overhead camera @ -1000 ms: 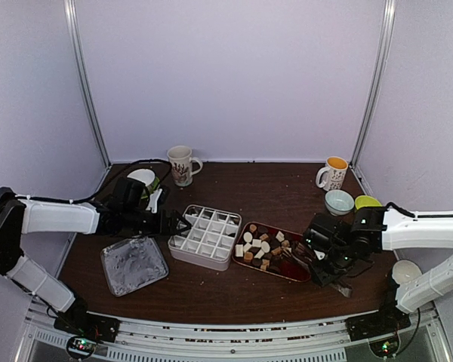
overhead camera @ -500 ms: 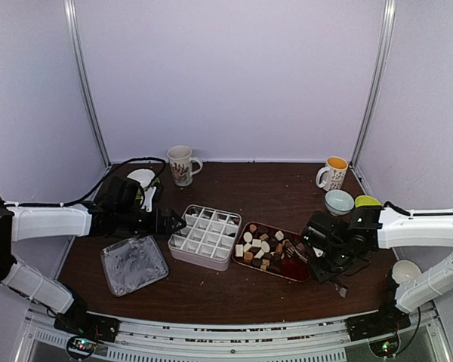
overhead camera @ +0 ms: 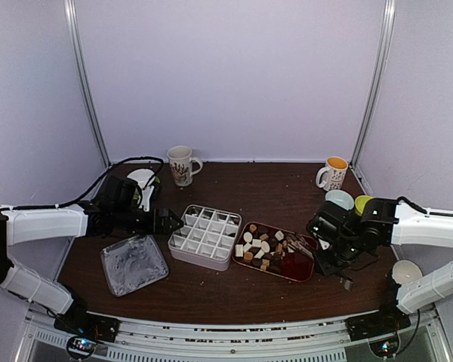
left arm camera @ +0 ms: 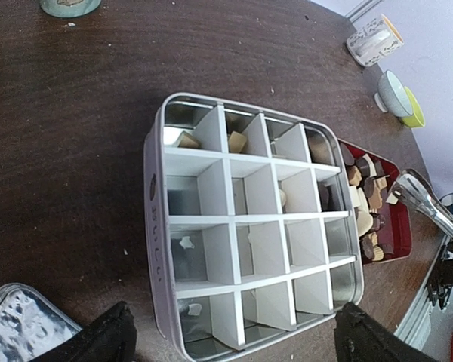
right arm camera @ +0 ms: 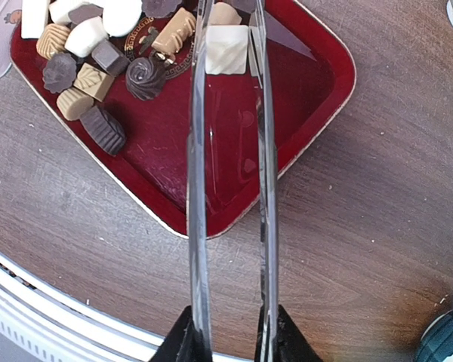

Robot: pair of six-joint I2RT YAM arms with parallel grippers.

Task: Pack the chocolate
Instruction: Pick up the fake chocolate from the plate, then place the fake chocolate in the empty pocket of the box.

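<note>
Overhead, entry one: my left gripper (overhead camera: 174, 221), jaws spread wide and holding nothing, at the 9 o'clock edge of a white square box with a sixteen-cell divider grid (overhead camera: 206, 236).

Entry two: a red rectangular metal tray (overhead camera: 294, 268), just beside the box at its 3 o'clock. It carries the chocolate (overhead camera: 258, 245), small white, tan and dark brown pieces heaped in its 9 o'clock half.

Entry three: my right gripper (overhead camera: 322, 253), at the tray's 3 o'clock, clamped on long metal tongs (overhead camera: 302, 247) that reach over the tray.

Entry four: a dimpled silver lid (overhead camera: 134, 264), flat on the table at the box's 8 o'clock.

Left wrist view: my left gripper (left arm camera: 234, 317) has its fingers (left arm camera: 98, 339) far apart, flanking the 6 o'clock wall of the box (left arm camera: 155, 234). Two tan pieces of chocolate (left arm camera: 236, 141) lie in cells of the 12 o'clock row. The tray (left arm camera: 396, 234) and the tongs (left arm camera: 426, 202) show at 3 o'clock.

Right wrist view: my right gripper (right arm camera: 234, 339) has its fingers (right arm camera: 183, 339) squeezing the tongs (right arm camera: 198, 188) at 6 o'clock. The two arms run nearly parallel toward 12 o'clock, above the bare floor of the tray (right arm camera: 317, 83). A cream square piece (right arm camera: 226, 49) sits between the tips; whether it is pinched I cannot tell. The other chocolate (right arm camera: 98, 45) is clustered at 10 to 11 o'clock.
</note>
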